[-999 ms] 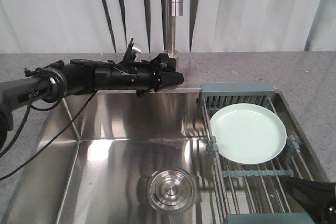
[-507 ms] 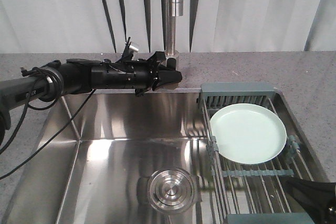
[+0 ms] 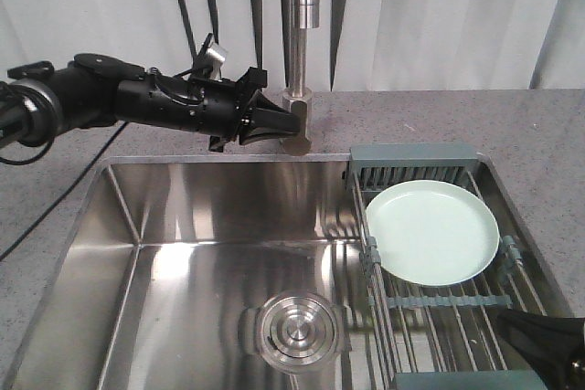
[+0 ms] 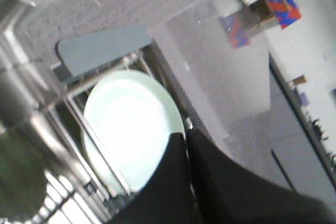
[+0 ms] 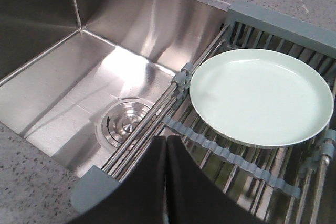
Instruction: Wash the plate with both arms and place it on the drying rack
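Both black hands, left (image 3: 297,127) and right (image 5: 166,182), look pressed shut and empty, so the left, touching the steel faucet base (image 3: 297,139), could jar it, while the round mint-green plate (image 3: 432,231) rests on the wire drying rack (image 3: 439,303) just ahead of the right.

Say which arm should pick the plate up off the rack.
Right, probably. The right gripper sits shut just beside the plate on the drying rack. The left gripper is across the sink by the faucet.
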Controlling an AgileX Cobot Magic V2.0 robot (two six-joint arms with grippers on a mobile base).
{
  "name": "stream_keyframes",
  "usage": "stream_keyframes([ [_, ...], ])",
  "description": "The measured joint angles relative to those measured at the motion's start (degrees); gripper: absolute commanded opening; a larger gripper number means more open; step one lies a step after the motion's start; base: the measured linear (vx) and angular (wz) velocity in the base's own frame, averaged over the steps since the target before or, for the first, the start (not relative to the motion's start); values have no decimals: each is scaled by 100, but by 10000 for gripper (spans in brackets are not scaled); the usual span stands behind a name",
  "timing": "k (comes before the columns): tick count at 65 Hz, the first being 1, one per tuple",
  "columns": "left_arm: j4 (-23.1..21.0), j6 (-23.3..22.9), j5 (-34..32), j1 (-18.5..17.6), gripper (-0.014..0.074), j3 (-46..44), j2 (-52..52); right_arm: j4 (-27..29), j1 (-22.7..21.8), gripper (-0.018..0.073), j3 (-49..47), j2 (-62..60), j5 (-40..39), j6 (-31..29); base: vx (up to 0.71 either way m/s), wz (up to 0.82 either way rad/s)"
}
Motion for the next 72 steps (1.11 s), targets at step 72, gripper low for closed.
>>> stream_keyframes([
  [72, 3723, -403, -2579, 166, -6, 6239, -8805, 5, 0, -6, 0, 0, -347, 0, 0, 0],
])
